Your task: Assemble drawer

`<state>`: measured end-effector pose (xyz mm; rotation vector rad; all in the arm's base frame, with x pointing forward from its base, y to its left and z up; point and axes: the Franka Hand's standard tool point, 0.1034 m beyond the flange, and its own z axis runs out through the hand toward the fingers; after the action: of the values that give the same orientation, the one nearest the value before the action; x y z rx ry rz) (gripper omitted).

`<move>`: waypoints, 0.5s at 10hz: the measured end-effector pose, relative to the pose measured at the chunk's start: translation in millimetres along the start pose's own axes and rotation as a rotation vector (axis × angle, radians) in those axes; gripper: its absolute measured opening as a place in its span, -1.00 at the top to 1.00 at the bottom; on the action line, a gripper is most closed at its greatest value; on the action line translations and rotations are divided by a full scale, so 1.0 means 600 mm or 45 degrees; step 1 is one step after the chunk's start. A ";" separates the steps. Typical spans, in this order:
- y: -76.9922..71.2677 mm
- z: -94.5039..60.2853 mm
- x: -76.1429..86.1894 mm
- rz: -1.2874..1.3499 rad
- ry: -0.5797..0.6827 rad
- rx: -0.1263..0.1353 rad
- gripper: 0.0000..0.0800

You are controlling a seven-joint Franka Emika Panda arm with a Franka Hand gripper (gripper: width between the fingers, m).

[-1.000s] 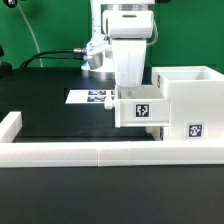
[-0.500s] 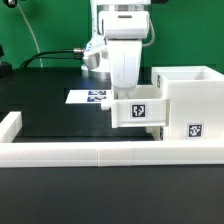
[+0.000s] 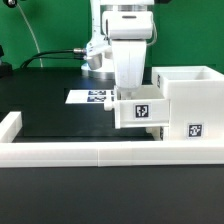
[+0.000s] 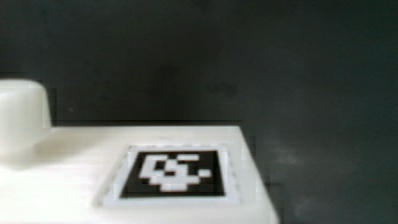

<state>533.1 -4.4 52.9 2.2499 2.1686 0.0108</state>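
A small white tray [image 3: 140,108] with a square tag on its face sits against the exterior view's left side of the tall white housing [image 3: 190,100], seemingly partly inside it. My gripper [image 3: 131,88] stands straight above the tray's left end in the exterior view, and its fingers are hidden behind the tray. The wrist view shows a white tagged surface [image 4: 173,172] with a rounded knob [image 4: 22,115] beside it and no fingers. I cannot tell whether the jaws are open or shut. A second tray does not show clearly.
A long low white rail [image 3: 90,152] runs along the front of the black table, with a raised end at the exterior view's left. The marker board [image 3: 88,97] lies behind the tray. A black cable runs at the back left.
Half a second ago the arm and the tray sat slightly further to the exterior view's left. Now they are back beside the housing, as one second ago.
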 end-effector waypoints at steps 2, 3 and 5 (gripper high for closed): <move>0.000 0.001 -0.004 0.010 0.001 0.001 0.89; 0.000 0.001 -0.004 0.010 0.001 0.001 0.89; -0.002 0.001 -0.001 0.002 0.000 0.002 0.89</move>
<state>532.0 -4.9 52.1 2.2522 2.1679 0.0085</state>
